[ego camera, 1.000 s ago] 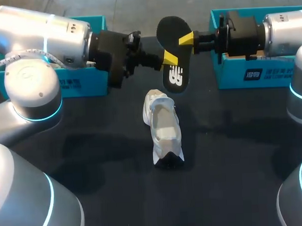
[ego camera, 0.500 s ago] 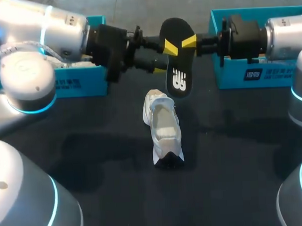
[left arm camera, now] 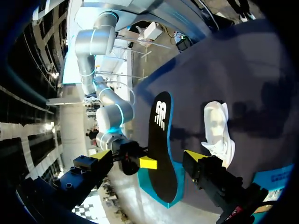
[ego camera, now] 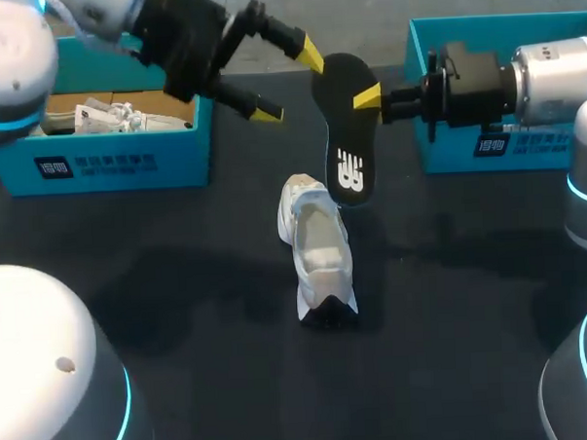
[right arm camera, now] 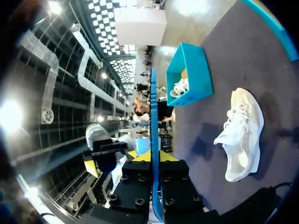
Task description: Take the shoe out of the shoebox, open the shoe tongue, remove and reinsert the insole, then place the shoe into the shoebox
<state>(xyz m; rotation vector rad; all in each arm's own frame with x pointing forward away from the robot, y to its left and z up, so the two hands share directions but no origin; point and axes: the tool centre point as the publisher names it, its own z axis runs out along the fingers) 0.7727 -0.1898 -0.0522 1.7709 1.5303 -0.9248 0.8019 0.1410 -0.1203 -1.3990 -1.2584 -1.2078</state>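
- Shoe [ego camera: 316, 248] is out of the box, lying on the desk [ego camera: 181, 313] about midway between the two teal boxes. Its opening faces up and nothing's touching it.
- Insole [ego camera: 349, 144] is out too. Your right end effector [ego camera: 368, 98] is clamped on it near the upper end and holds it in the air, hanging roughly upright. Its lower end is near the far end of the shoe, not in it. The right wrist view shows it edge-on, squeezed from both sides.
- Your left end effector [ego camera: 287, 82] is spread wide and holds nothing. Its fingers [ego camera: 311, 52] both sit to the left of the insole's upper end, close but apart from it as far as I can tell.
- So I'd call this the midpoint of remove-and-reinsert: removal done, reinsertion not begun, boxing up not yet done.
- My guess for the next move: tip the insole down, line it up along the shoe and feed one end into the opening.
- It looks thin and bendy, so it'll probably buckle if you push from one end only. The free left arm could pin the shoe or hold the tongue back.
- Heads up: the shoe is loose on the desk and may slide when the insole pushes in.
- Left shoebox [ego camera: 116, 167] has another white shoe [ego camera: 114, 116] in it. Right shoebox [ego camera: 447, 155] is partly behind your right arm, so I can't see inside.
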